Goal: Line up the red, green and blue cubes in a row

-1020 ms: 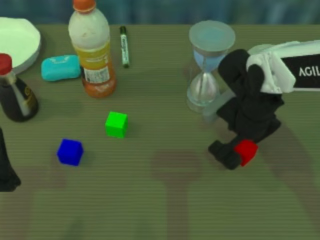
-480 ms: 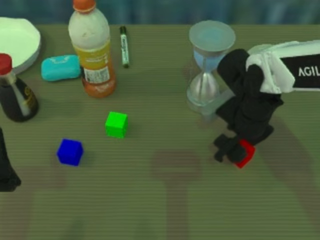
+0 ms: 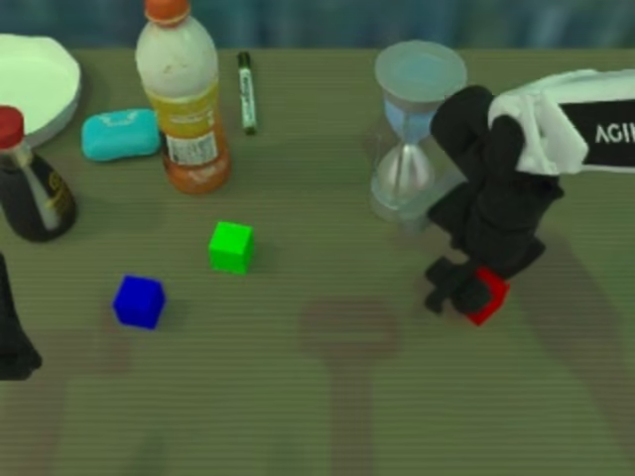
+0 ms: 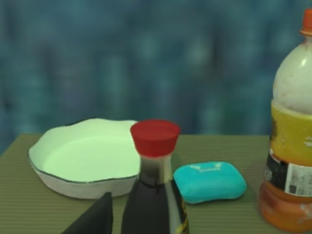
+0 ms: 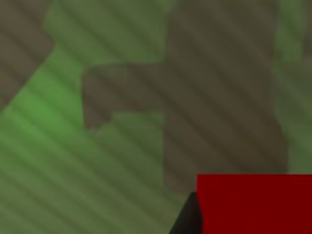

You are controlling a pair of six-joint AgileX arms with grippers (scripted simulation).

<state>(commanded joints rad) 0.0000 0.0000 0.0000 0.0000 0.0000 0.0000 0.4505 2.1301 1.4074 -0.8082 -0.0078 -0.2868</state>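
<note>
A: What has changed since a second ago?

B: The right gripper has pulled in a little toward the top view's upper edge, and the red cube came with it. A second ago one black finger stood out to the cube's left; now the fingers sit tight against it, the cube poking out on their right.

A: So it has hold of the cube?

B: Yes, the jaws are closed on the red cube. In the right wrist view the cube fills the near corner with a dark finger edge against it, and the table lies below, crossed by shadows.

A: And the arm's pose?

B: The right arm reaches in from the right edge, its black wrist bent down over the cube, just in front of the hourglass.

A: The other cubes?

B: Unmoved. The blue cube sits nearest on the left half, the green cube a bit farther back and right of it, apart. Both are well apart from the red one.

A: The left arm?

B: Parked at the left edge; whether the left gripper is open I cannot tell. Beyond it stand the soy sauce bottle, the teal soap bar, the white bowl and the orange drink bottle.
</note>
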